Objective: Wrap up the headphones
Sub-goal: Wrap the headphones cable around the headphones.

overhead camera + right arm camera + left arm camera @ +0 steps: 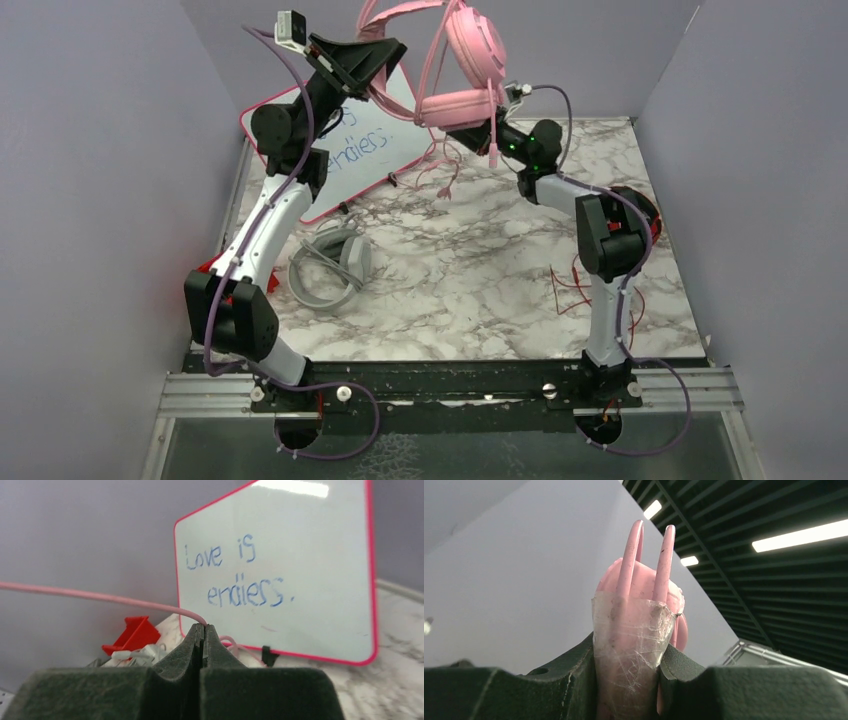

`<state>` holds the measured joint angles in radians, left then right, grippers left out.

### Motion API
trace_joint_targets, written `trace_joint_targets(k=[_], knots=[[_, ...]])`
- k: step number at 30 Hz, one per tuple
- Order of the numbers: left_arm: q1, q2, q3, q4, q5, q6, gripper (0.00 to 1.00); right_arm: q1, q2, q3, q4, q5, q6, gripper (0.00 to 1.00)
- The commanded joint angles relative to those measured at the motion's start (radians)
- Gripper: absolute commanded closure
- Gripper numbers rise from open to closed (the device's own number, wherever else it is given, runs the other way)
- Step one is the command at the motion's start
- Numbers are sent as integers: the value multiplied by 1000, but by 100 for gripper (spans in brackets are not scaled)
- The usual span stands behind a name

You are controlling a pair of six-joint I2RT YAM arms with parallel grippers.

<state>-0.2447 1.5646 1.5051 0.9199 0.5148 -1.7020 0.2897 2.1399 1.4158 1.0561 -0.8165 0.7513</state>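
The marbled surface (480,290) fills the middle of the top view. A pink-edged whiteboard (378,148) leans at its upper left and reads "Love is endless."

The pink headphones (475,50) are off the surface, held up at the top centre of that view between the two arms. The left jaws grip them from the left, clamped part-way closed on a stretch of the headband wrapped in clear tape (629,630). In the left wrist view the two thin pink headband rods (664,560) rise straight up out of that grip, side by side. Seen from above, the band arches toward the upper left and the two padded cups sit one above the other at the right end, so the long axis runs left to right.

The grey pair (355,258) lies flat at the lower left of the surface, beside the left arm. The red-and-black pair (654,222) is mostly hidden behind the right arm, its red cable (572,285) trailing on the marble.

The right jaws are fully closed, pinching the thin pink cable (100,596) at their tips. The cable runs off to the left edge of the right wrist view.
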Motion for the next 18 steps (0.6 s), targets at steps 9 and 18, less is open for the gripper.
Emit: trace_joint_targets(k=[9,18], knots=[[-51,-146,-283,63,216,47,100,-200,-91,156,-163,-75,51,100],[-64,-64,-198,42,223,57,100,-209,-193,45,-448,-207,-233,62]])
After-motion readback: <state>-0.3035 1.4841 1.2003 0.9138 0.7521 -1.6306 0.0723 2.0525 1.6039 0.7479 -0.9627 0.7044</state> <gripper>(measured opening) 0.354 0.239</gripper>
